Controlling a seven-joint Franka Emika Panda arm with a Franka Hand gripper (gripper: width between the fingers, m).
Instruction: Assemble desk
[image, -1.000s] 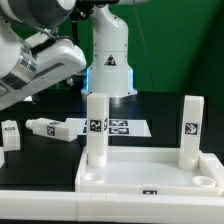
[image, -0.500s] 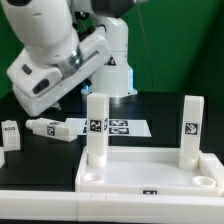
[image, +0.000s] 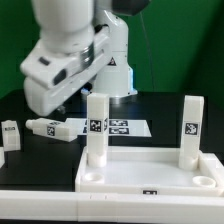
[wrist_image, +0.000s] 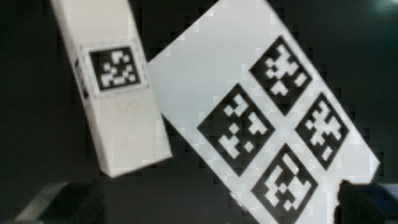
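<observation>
One hand (wrist_image: 214, 200): fingers spread wide with nothing between them; it hangs over the loose leg (wrist_image: 116, 90) without touching it.
Loose leg: lies flat on the dark surface (image: 45, 150), tag facing up, just beside the marker board (wrist_image: 267, 110).
Second loose piece (image: 10, 133): white and tagged, at the exterior view's left edge; probably another leg, but it is partly cut off.
Tabletop (image: 110, 185): rests rim-up on the surface in the foreground, apart from the hand.
Standing legs: two are upright in the tabletop, one toward the exterior view's left (image: 96, 125) and one toward its right (image: 190, 125); I cannot tell whether they are fully seated.
Done: roughly half, judging by the two legs in place.
Left: grasp the lying leg and fit it to a free corner, then fit the last one.
</observation>
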